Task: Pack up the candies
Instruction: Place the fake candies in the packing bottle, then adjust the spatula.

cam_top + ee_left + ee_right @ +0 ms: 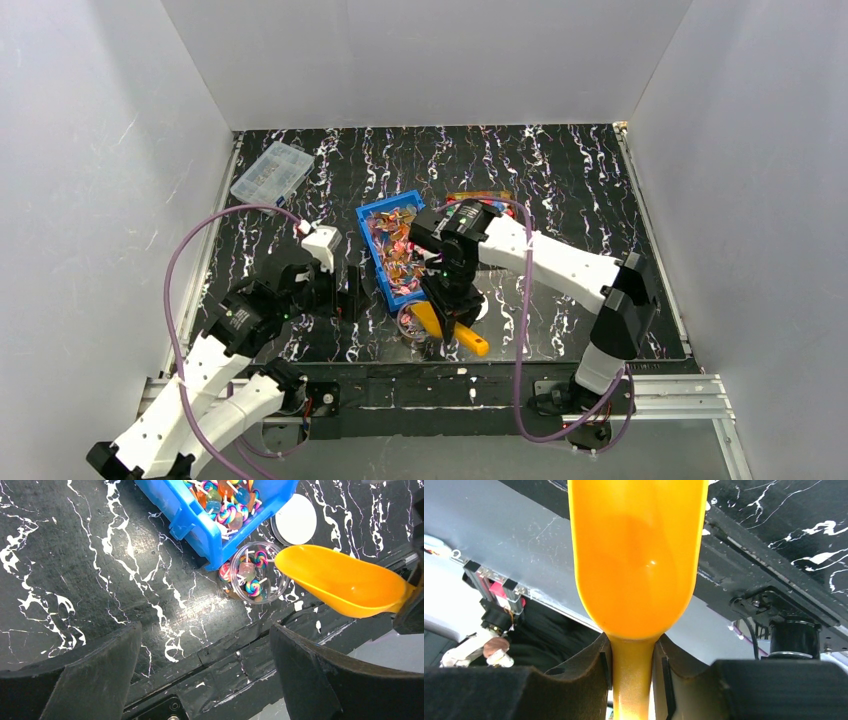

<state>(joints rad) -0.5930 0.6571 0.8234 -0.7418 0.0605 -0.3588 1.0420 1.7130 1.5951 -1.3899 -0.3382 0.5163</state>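
Many small bright candies (392,250) fill a blue bin (372,215) mid-table; they also show in the left wrist view (226,502). A clear round cup (255,572) stands by the bin's near corner and holds a few swirl candies; it shows in the top view (412,328) too. My right gripper (453,305) is shut on the handle of the orange scoop (639,555), whose mouth (340,580) hangs just beside and above the cup. No candy shows on the scoop. My left gripper (205,680) is open and empty, left of the bin and cup (352,300).
A white round lid (296,519) lies on the table next to the cup and bin. A clear compartment box (272,170) sits at the far left. A red-orange packet (478,198) lies behind the right arm. The table's near edge and rail run just below the cup.
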